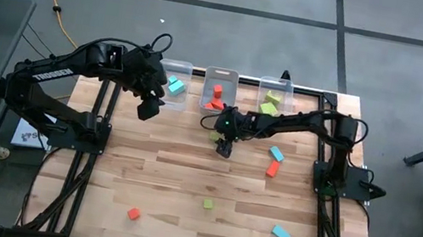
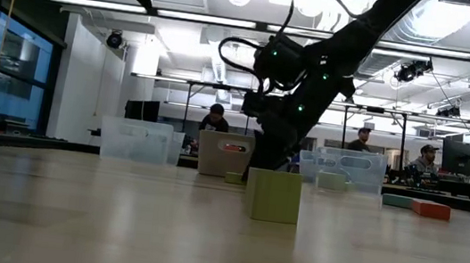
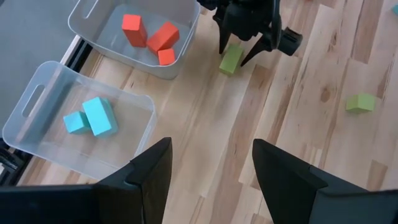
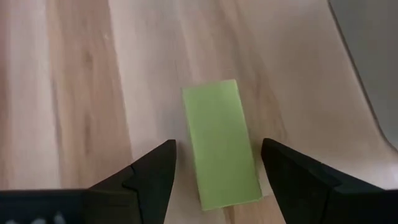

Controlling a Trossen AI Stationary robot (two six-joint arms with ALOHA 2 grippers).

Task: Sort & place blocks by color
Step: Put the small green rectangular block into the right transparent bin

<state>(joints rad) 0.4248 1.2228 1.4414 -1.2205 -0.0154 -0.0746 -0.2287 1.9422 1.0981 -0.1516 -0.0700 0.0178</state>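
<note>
Nearest the table's front edge, loose pieces wait: a small red-orange cube [image 1: 133, 214], a small lime-green cube [image 1: 208, 205] and a light-blue bar [image 1: 281, 233]; mid-table lie a 2nd light-blue bar [image 1: 276, 154] and a red-orange bar [image 1: 273, 169]. Centre: right gripper [image 4: 214, 163] poised w/ fingers spread wide, straddling a lime-green rectangular bar [image 4: 219, 143] lying flat on the wooden table [image 1: 185, 174], just in front of the middle bin; fingers not touching it. Step in hand, as judged: grasp this bar. Do it well by lowering straight down so the pads meet the long sides squarely, centring on the bar's mid-length, closing only once the tips are near the wood; a skewed close could twist or push it away. Left gripper [image 3: 211, 168] hovers w/ fingers wide apart, empty, over the table beside the bins. Far row: clear plastic bin w/ light-blue blocks [image 1: 175, 86], grey plastic bin w/ red-orange blocks [image 1: 216, 97], clear plastic bin w/ lime-green blocks [image 1: 270, 105], the bar's likely destination.
</note>
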